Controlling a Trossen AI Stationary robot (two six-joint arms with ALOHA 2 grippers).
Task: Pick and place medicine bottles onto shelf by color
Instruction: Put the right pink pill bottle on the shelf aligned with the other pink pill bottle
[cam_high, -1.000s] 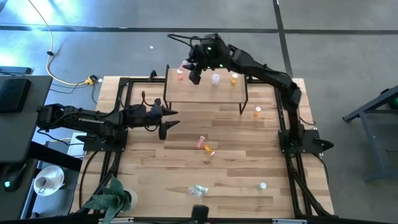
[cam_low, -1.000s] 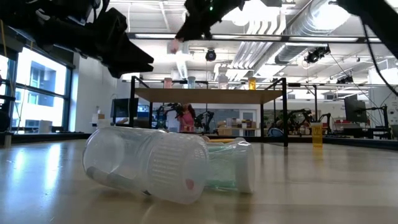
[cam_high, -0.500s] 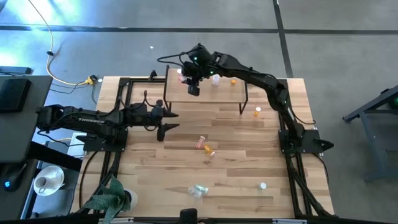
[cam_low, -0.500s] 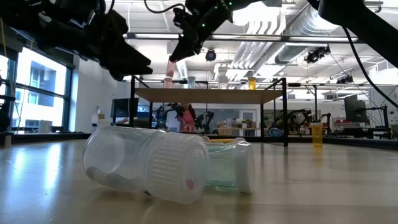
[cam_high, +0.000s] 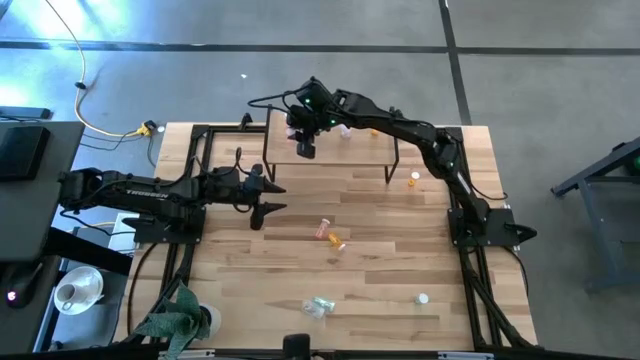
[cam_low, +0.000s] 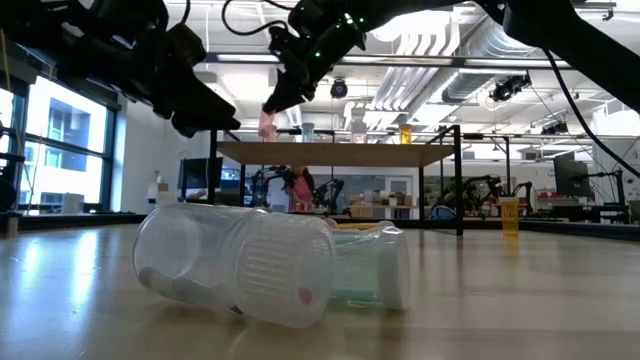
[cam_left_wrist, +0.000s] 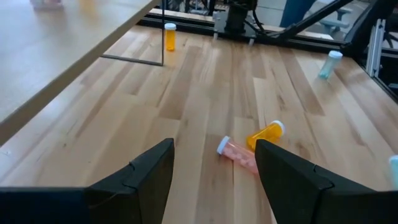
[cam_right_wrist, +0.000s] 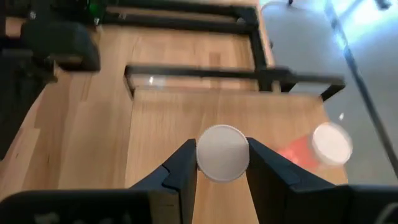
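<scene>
My right gripper (cam_high: 301, 137) is over the left end of the shelf (cam_high: 350, 150), shut on a red-pink medicine bottle (cam_low: 266, 126) with a white cap. Another red-pink bottle (cam_right_wrist: 323, 147) stands on the shelf beside it, and a clear one (cam_low: 358, 125) and an orange one (cam_low: 405, 132) stand farther right. My left gripper (cam_left_wrist: 214, 168) hovers open over the table's left middle. It points at a pink bottle (cam_left_wrist: 238, 154) and an orange bottle (cam_left_wrist: 265, 133) that lie on their sides on the table. My right gripper pinches the red-pink bottle between its two fingers at the white cap (cam_right_wrist: 222, 152), one finger on each side. The fingers slant down from the far right. The bottle hangs below them, nearly upright, just over the shelf's left end; whether it touches the shelf I cannot tell.
An orange bottle (cam_high: 413, 180) stands on the table right of the shelf. A pale bottle (cam_high: 423, 298) stands near the front right. A clear bottle (cam_low: 240, 262) and a pale green one (cam_low: 370, 265) lie at the near edge. Black frame rails (cam_high: 190, 200) run along both sides.
My right gripper has come down and toward the shelf's left end, tipping further downward, still shut on the red-pink bottle. The bottle has sunk from well above the shelf to just over its top. My left gripper has turned slightly in place.
</scene>
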